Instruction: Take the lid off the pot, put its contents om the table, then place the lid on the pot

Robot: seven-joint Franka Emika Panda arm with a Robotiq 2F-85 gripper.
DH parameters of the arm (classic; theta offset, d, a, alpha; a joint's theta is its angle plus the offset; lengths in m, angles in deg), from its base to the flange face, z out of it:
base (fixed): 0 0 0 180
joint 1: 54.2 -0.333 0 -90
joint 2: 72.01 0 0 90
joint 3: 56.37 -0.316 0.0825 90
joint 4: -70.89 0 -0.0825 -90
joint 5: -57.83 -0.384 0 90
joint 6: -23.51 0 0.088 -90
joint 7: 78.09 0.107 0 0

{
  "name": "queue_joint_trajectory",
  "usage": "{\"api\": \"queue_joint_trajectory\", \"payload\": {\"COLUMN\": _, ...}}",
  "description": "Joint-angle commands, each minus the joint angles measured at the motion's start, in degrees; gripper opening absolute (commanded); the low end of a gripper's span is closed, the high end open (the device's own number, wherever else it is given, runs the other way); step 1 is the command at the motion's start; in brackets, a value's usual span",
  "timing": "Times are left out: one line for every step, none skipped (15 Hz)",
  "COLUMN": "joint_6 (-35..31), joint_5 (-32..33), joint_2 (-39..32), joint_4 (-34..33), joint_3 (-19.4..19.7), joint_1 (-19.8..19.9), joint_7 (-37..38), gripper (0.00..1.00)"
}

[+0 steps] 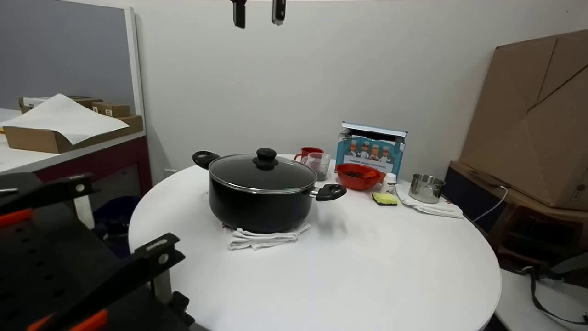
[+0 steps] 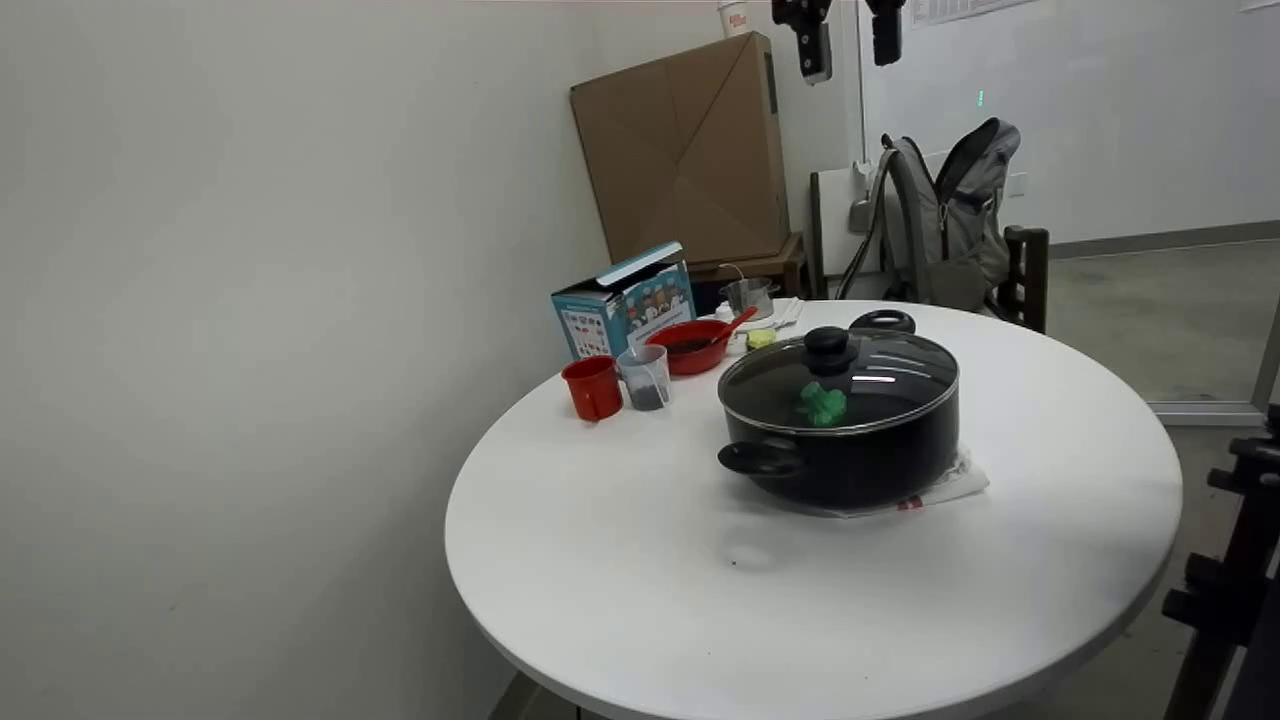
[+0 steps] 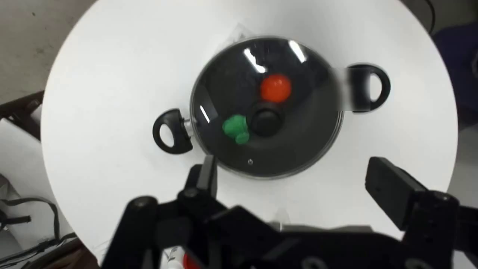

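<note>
One pot [image 1: 259, 211] under one lid [image 1: 239, 172]; one claw [image 1: 258, 25] spread wide, high over the table [image 1: 349, 266]

In an exterior view, the pot, with two side handles [image 1: 331, 192], rests on folded white cloth [image 1: 266, 239] (one piece or more, I cannot tell); behind it are one red mug [image 1: 312, 150], one clear cup [image 1: 318, 162], one red bowl [image 1: 353, 180], one sponge [image 1: 385, 199] and one metal cup [image 1: 425, 189]; in an exterior view, one green item [image 2: 823, 404] shows through the lid, which bears one black knob [image 2: 827, 343]; in the wrist view, the claw's two fingers [image 3: 388, 190] stand far apart; one red ball [image 3: 275, 88] and the green item lie apart beneath the lid, near the knob.
</note>
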Motion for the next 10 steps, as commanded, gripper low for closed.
{"api": "queue_joint_trajectory", "payload": {"joint_6": -6.9, "joint_5": -1.37, "joint_2": -5.35, "joint_4": -3.64, "joint_3": 1.63, "joint_1": 1.0, "joint_7": 2.32, "gripper": 1.0}}
{"api": "queue_joint_trajectory", "payload": {"joint_6": -7.9, "joint_5": -1.29, "joint_2": -7.09, "joint_4": -4.52, "joint_3": 1.92, "joint_1": 1.2, "joint_7": 2.5, "gripper": 1.0}}
{"api": "queue_joint_trajectory", "payload": {"joint_6": -8.28, "joint_5": -1.17, "joint_2": -9.29, "joint_4": -5.47, "joint_3": 2.14, "joint_1": 1.26, "joint_7": 2.74, "gripper": 1.0}}
{"api": "queue_joint_trajectory", "payload": {"joint_6": -8.64, "joint_5": -0.73, "joint_2": -11.32, "joint_4": -6.29, "joint_3": 2.3, "joint_1": 1.26, "joint_7": 3.15, "gripper": 1.0}}
{"api": "queue_joint_trajectory", "payload": {"joint_6": -8.79, "joint_5": -0.19, "joint_2": -13.78, "joint_4": -7.18, "joint_3": 2.34, "joint_1": 1.12, "joint_7": 3.71, "gripper": 1.0}}
{"api": "queue_joint_trajectory", "payload": {"joint_6": -8.49, "joint_5": -0.44, "joint_2": -15.97, "joint_4": -8.15, "joint_3": 2.35, "joint_1": 0.84, "joint_7": 3.69, "gripper": 1.0}}
{"api": "queue_joint_trajectory", "payload": {"joint_6": -8.01, "joint_5": -0.56, "joint_2": -18.14, "joint_4": -9.14, "joint_3": 2.27, "joint_1": 0.48, "joint_7": 3.77, "gripper": 1.0}}
{"api": "queue_joint_trajectory", "payload": {"joint_6": -7.68, "joint_5": -0.39, "joint_2": -20.08, "joint_4": -10.07, "joint_3": 2.2, "joint_1": 0.06, "joint_7": 4.15, "gripper": 1.0}}
{"api": "queue_joint_trajectory", "payload": {"joint_6": -7.51, "joint_5": -0.22, "joint_2": -21.98, "joint_4": -10.89, "joint_3": 2.12, "joint_1": -0.47, "joint_7": 4.31, "gripper": 1.0}}
{"api": "queue_joint_trajectory", "payload": {"joint_6": -7.34, "joint_5": -0.11, "joint_2": -23.47, "joint_4": -11.55, "joint_3": 2.09, "joint_1": -0.96, "joint_7": 4.41, "gripper": 1.0}}
